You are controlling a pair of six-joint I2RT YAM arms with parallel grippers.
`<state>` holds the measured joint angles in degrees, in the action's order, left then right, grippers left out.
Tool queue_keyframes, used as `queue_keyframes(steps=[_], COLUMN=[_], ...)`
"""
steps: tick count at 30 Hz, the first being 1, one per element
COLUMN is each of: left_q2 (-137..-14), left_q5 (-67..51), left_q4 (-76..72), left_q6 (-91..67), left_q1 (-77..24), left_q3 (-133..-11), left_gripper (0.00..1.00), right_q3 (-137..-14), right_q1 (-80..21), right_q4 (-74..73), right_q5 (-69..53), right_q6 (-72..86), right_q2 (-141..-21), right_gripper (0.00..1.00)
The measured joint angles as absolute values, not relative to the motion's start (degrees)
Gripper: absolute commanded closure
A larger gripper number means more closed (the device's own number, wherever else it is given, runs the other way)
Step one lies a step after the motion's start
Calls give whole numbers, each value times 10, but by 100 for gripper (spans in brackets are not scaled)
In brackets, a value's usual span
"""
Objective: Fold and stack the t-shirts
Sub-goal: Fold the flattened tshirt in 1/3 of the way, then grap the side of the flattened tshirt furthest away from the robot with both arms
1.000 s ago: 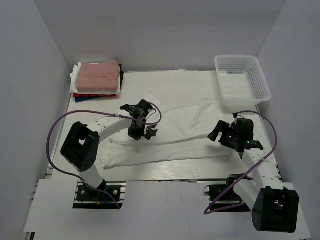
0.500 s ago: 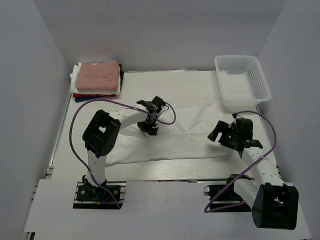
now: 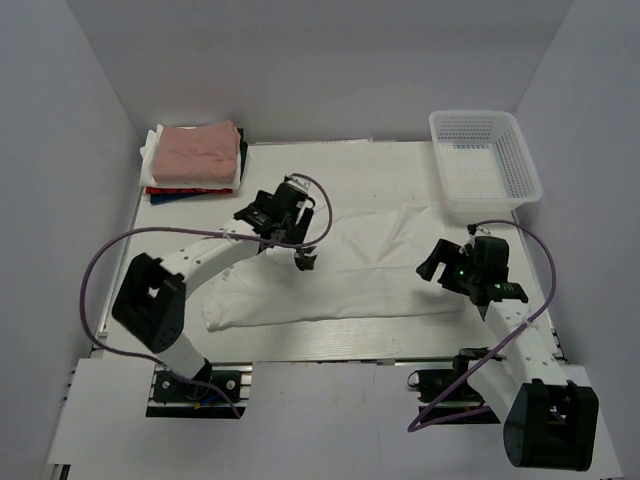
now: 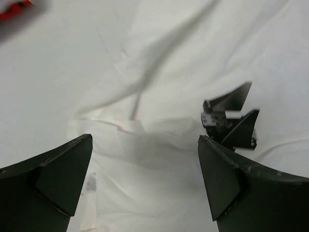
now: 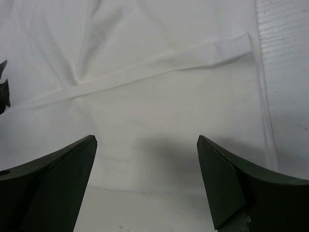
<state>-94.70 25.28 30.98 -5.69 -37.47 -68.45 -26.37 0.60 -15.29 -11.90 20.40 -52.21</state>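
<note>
Left of the mesh basket [image 3: 480, 206] and nearer the arm bases, the large white t-shirt [image 3: 350, 275] lies spread on the table [image 3: 380, 160], partly folded into a long band with a raised crease running across it

- Handling, as a judgement: light, limp cotton; no stiffness, so it will sag and drag from any single pinch; creases easily, not fragile. Best taken at a hem or a doubled fold edge, both arms lifting together so the panel stays flat
- Left gripper [image 4: 145, 183]: jaws spread wide, nothing between them; it hangs just above the shirt's rumpled collar end, the side farthest from the basket, cloth directly under the fingers
- Right gripper [image 5: 145, 183]: jaws also wide apart and empty, poised over the shirt's end nearest the basket; a folded strip and the straight side edge of the cloth sit just ahead of the fingertips
- Stack of folded shirts [image 3: 195, 160], dusty pink on top, sits far across the table from the basket, well apart from both grippers
</note>
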Motion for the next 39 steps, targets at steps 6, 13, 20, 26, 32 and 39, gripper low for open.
queue_keyframes(steps=[6,13,20,26,32,39], left_q2=[-904,-1056,-1175,-1246,-1269,-1299], left_q5=[271,244,238,269,293,311], left_q4=[234,218,228,224,239,237], left_q6=[-23,72,122,115,98,90], left_q1=[-368,-364,-344,-292,-222,-154], left_q3=[-690,-757,-849,-925,-980,-1072], left_gripper=[0,0,3,34,35,29], right_q3=[-280,-315,-319,-325,-339,-350], right_q1=[-3,-24,-27,-28,-28,-32], right_q4=[-145,-111,-109,-110,-111,-112], right_q5=[-116,-119,-113,-99,-86,-72], right_q6=[208,225,236,241,248,250], right_q2=[-510,-532,-556,-571,-597,-613], right_gripper=[10,10,10,10,10,10])
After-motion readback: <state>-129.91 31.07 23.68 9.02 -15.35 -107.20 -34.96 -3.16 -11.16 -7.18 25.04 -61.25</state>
